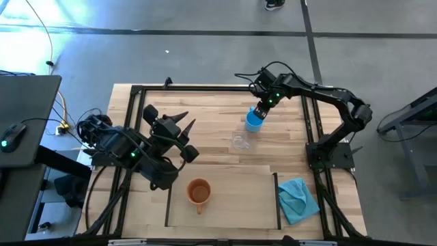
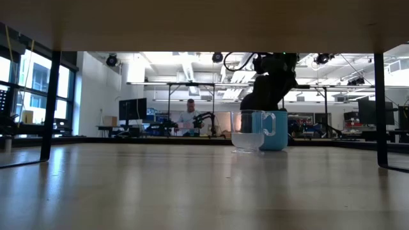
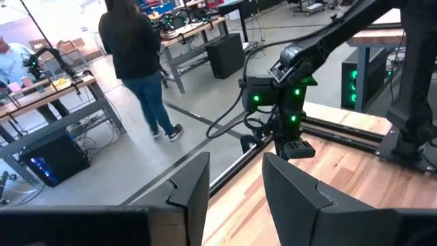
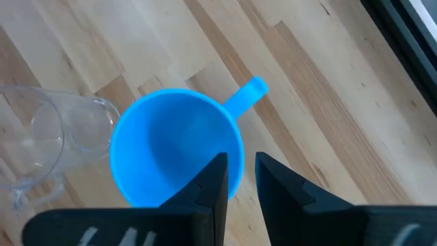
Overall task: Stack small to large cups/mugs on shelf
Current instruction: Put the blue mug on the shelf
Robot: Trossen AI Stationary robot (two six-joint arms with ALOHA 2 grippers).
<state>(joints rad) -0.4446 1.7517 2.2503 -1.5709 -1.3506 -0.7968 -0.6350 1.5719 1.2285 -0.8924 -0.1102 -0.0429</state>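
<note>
The bright blue mug [image 1: 254,121] stands upright on the tabletop, far of centre, its handle [image 4: 249,92] sticking out sideways. My right gripper [image 4: 240,164] is over its rim, part open. The clear glass cup [image 1: 240,141] stands close beside the mug, on its near side [image 4: 48,143], and in front of it in the low view [image 2: 246,131]. The orange mug [image 1: 199,192] stands on the pale shelf panel [image 1: 239,201] near its left strip. My left gripper [image 1: 186,121] hangs open above the table's left half, touching nothing. My right gripper holds nothing yet; it is just above the blue mug's rim wall [image 4: 237,147], about a quarter turn round from the handle. One finger [image 4: 208,188] is over the inside of the mug and the other [image 4: 280,188] over the outside, coming from above and pointing down. The mug stands upright with its base [image 2: 276,148] on the table.
A teal cloth [image 1: 298,198] lies at the table's near right, beside the shelf's right strip. A black metal frame [image 1: 140,92] runs round the tabletop. Beyond the table a person [image 3: 140,61] stands in the room among benches.
</note>
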